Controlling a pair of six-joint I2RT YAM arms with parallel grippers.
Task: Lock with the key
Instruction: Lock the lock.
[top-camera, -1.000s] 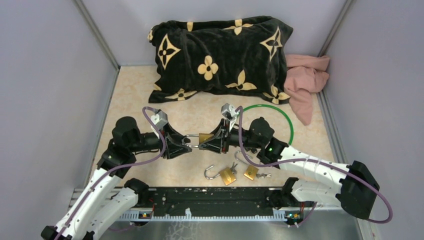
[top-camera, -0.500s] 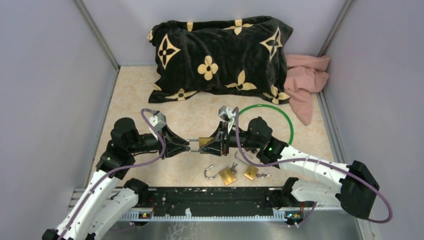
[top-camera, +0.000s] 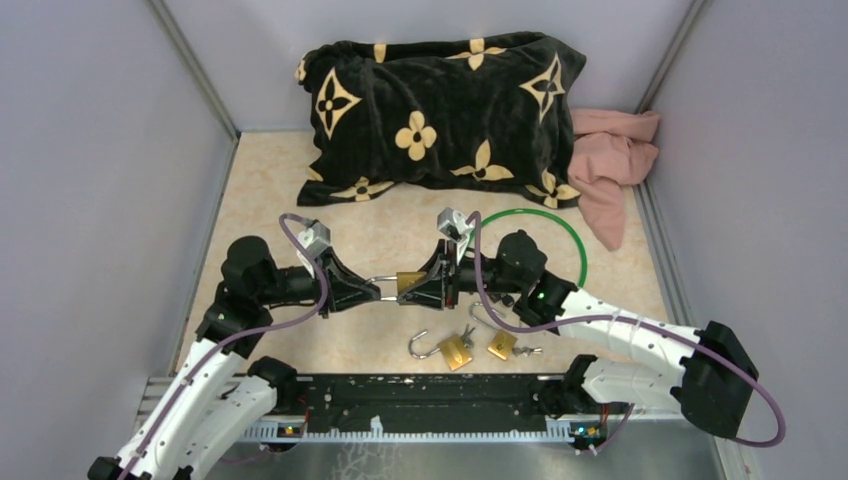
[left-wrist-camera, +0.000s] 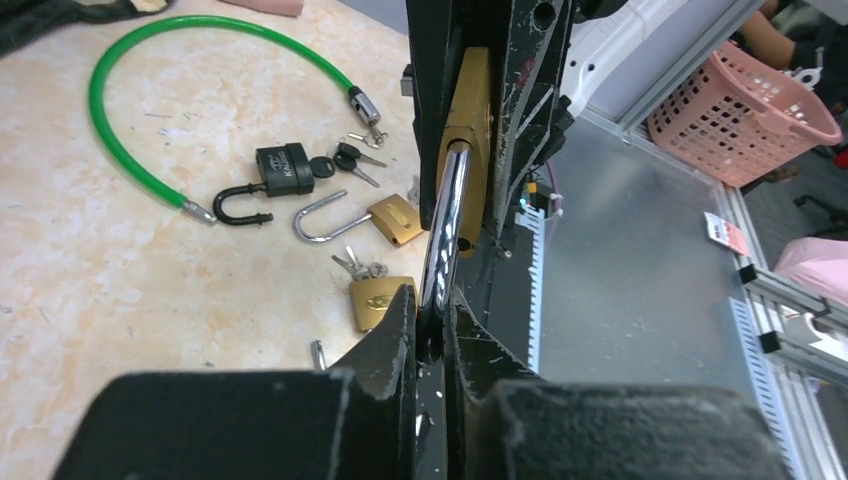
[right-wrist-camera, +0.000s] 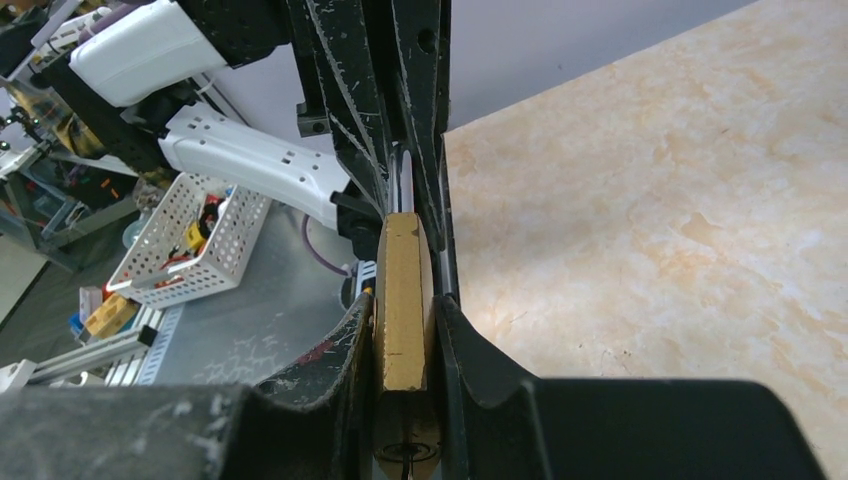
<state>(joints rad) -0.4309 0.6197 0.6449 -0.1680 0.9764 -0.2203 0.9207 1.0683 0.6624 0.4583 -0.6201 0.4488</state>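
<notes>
Padlock (top-camera: 408, 281), brass-bodied, is hanging between the two grippers over the middle of the desk, nearer its near edge, and the right gripper (right-wrist-camera: 405, 320) is clamping its body flat between the fingers. A second ago the left gripper (left-wrist-camera: 432, 330) was standing open around the steel shackle (left-wrist-camera: 446, 225); we are now seeing it pinching that shackle tight. We are reading this as both ends being secured for pressing shackle into body, while the keys (top-camera: 467, 332) are lying on the desk toward the near edge.
</notes>
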